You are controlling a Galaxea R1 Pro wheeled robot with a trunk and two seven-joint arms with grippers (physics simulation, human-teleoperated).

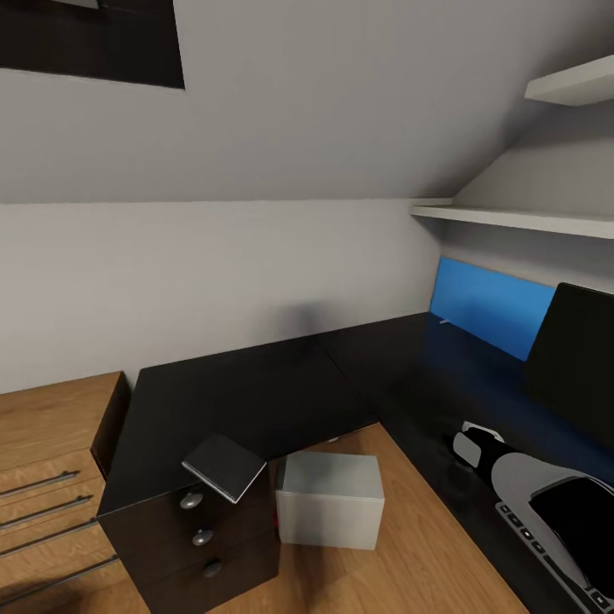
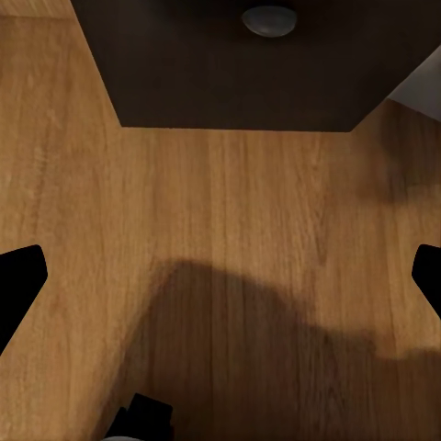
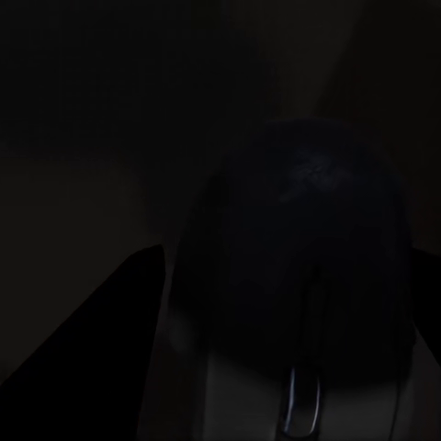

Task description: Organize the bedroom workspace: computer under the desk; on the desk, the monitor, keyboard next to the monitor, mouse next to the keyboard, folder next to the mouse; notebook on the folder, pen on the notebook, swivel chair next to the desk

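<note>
The counter [image 1: 256, 392], a glossy black L with a drawer unit [image 1: 200, 533] at its near end, takes up much of the lower part of the head view. The monitor [image 1: 576, 358] already stands on its right wing, in front of a blue upright panel [image 1: 490, 307]. The computer [image 1: 328, 499] sits on the wooden floor [image 1: 426, 554] in the inner corner of the L, beside the counter's edge and not beneath it, so that part does not look settled yet. Part of the keyboard [image 1: 541, 546] shows at the lower right, lying on the right wing below the monitor, under the right arm [image 1: 520, 473]. The notebook [image 1: 224, 466] lies on the near corner above the drawers, one corner jutting past the edge; it is not stacked on anything yet. A thin pale sliver [image 1: 445, 321] lies far back by the blue panel; it may be the pen, though it is too small to be sure.

The right wrist view is very dark, but the mouse [image 3: 308, 303] sits close before that camera. I judge the mouse is being held or just set down near the keyboard; whether the right fingers are closed on it I cannot tell. The left gripper [image 2: 220, 276] hangs over bare floor in front of the drawer unit, its fingers [image 2: 20, 271] spread wide and holding nothing.

Still to do, as I judge it: the computer, the folder, the stack on top of it, and the chair.
</note>
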